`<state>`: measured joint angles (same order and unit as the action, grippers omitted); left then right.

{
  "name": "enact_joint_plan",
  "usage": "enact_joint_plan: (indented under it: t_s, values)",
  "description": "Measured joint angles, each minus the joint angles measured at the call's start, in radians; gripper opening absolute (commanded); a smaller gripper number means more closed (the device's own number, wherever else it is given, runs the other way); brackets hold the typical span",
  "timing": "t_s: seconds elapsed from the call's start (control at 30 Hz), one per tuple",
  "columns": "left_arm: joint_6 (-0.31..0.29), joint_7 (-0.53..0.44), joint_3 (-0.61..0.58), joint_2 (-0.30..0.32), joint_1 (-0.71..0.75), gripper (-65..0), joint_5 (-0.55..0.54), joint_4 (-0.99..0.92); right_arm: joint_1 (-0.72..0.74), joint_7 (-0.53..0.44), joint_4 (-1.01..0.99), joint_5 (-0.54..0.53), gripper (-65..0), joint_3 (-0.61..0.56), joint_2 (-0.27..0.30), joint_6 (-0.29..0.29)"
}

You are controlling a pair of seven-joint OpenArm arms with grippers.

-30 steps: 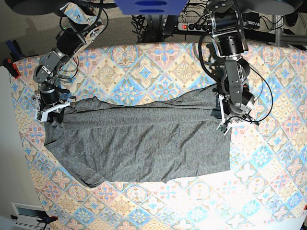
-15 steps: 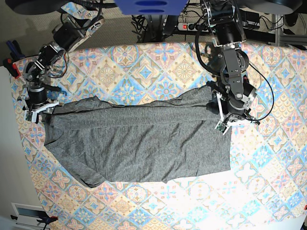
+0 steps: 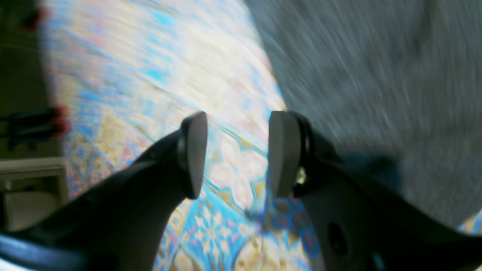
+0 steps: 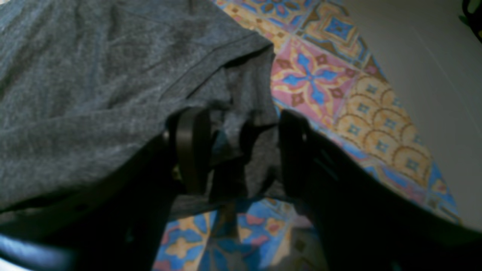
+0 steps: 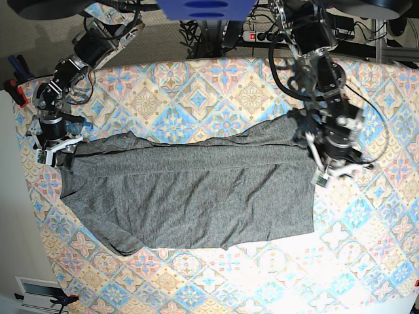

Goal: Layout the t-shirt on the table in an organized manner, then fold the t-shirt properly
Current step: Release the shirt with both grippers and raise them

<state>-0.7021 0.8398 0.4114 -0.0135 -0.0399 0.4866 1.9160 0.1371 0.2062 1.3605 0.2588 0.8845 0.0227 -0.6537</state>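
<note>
The t-shirt (image 5: pixel 190 196) is judged mid-layout on the counter (image 5: pixel 196 85). Its right-hand end sits between the spread right claw (image 4: pixel 235 150); the left claw (image 3: pixel 235 154), spread and empty, needs a regrasp.

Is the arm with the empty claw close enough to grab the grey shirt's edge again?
Probably yes. The left gripper is open over bare table, and the t-shirt edge lies right beside it with nothing between.

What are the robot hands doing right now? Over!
Left gripper open, empty, off the t-shirt. Right gripper open around a t-shirt fold. Nothing in the way. Over.
</note>
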Motion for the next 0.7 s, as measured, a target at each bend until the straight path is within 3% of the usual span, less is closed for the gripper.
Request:
enact_joint_plan:
  t_s: [0.1, 0.23, 0.5, 0.7]
  values:
    - [-0.005, -0.001, -0.002, -0.001, 0.002, -38.2, -0.074, 0.021, 0.008, 0.01, 0.0, 0.0, -37.0, -0.006, 0.003, 0.002]
    - [-0.003, 0.007, -0.006, -0.003, 0.002, -38.2, -0.102, 0.021, 0.085, 0.122, -0.008, 0.003, -37.0, -0.099, 0.044, -0.008]
    - [-0.006, 0.006, -0.006, 0.007, -0.103, -37.8, -0.117, -0.092, 0.207, 0.147, -0.094, 0.004, -37.0, -0.199, 0.121, 0.002]
    - [-0.001, 0.056, -0.005, 0.053, -0.233, -37.8, -0.124, -0.322, 0.312, 0.034, -0.379, -0.003, -37.0, -0.237, 0.192, 0.001]
